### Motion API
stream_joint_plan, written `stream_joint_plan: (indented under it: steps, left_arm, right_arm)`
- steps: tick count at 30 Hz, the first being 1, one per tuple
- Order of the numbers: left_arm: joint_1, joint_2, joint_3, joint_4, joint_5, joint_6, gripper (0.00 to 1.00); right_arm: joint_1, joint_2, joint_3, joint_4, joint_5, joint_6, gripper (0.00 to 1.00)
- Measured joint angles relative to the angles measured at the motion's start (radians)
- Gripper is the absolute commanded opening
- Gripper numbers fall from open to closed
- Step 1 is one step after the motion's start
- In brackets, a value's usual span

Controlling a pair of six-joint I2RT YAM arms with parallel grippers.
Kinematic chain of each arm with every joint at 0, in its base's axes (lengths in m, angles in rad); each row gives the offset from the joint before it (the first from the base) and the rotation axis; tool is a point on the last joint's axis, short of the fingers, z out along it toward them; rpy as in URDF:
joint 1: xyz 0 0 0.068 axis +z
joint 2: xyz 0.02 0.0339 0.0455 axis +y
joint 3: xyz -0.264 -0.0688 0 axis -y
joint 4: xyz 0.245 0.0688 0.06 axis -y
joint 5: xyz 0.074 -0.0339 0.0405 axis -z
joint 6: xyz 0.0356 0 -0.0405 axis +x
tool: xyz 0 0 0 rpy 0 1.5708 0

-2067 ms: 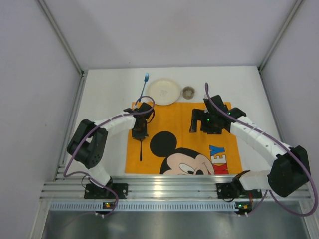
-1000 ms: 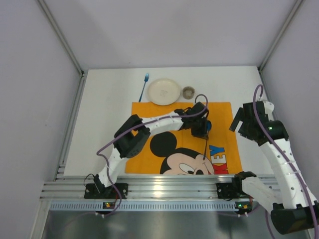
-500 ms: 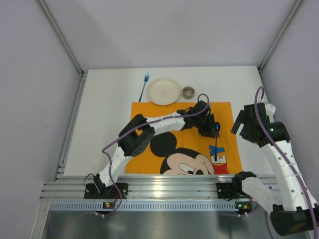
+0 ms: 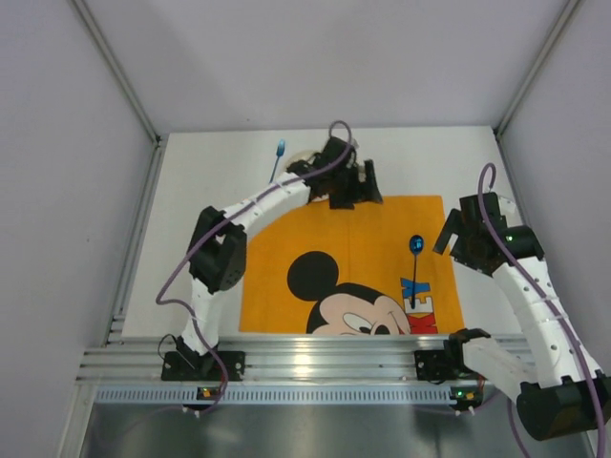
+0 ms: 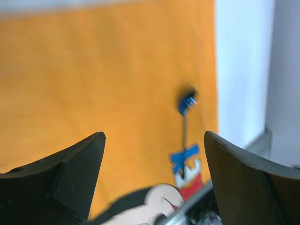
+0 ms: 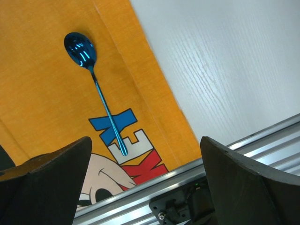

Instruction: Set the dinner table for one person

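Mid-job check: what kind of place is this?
Probably a lab robot cell, not a home: plain enclosure walls, an aluminium mounting rail at the near edge, and a Mickey Mouse mat staged on the white table.

Metallic blue spoon (image 6: 78, 49), orange Mickey Mouse mat (image 6: 42, 93), white table (image 6: 225, 70).

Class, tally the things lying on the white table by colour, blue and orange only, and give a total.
Blue: 2 (a spoon lying on the mat; a second utensil beyond the mat's far edge, too small to name)
Orange: 1 (the Mickey Mouse mat)
Total: 3
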Motion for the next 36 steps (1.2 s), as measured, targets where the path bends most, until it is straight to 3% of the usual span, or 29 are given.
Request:
stream_joint_plan:
  steps: [7, 11, 19, 22, 24, 28, 36]
  left_arm:
    - [0.445, -0.043, 0.010, -0.108, -0.150, 0.162, 0.66]
    - [0.561, 0.033, 0.078, -0.175, -0.171, 0.220, 0.56]
    - [0.536, 0.195, 0.165, -0.198, -0.125, 0.265, 0.52]
    - [0.528, 0.235, 0.177, -0.206, -0.107, 0.271, 0.45]
    - [0.529, 0.261, 0.196, -0.210, -0.103, 0.275, 0.34]
    - [0.535, 0.300, 0.249, -0.212, -0.079, 0.274, 0.00]
    - [0.539, 0.309, 0.295, -0.203, -0.048, 0.278, 0.00]
  right_arm:
    - [0.000, 0.042, -0.001, 0.062, -0.071, 0.000, 1.00]
    - [0.000, 0.095, 0.017, 0.072, -0.078, 0.000, 1.00]
    - [0.000, 0.201, 0.090, 0.093, -0.072, -0.003, 1.00]
    - [-0.003, 0.243, 0.112, 0.099, -0.071, -0.006, 1.00]
    - [-0.007, 0.266, 0.124, 0.108, -0.071, -0.009, 1.00]
    - [-0.014, 0.307, 0.150, 0.115, -0.071, -0.012, 1.00]
    - [-0.019, 0.344, 0.169, 0.138, -0.080, -0.021, 1.00]
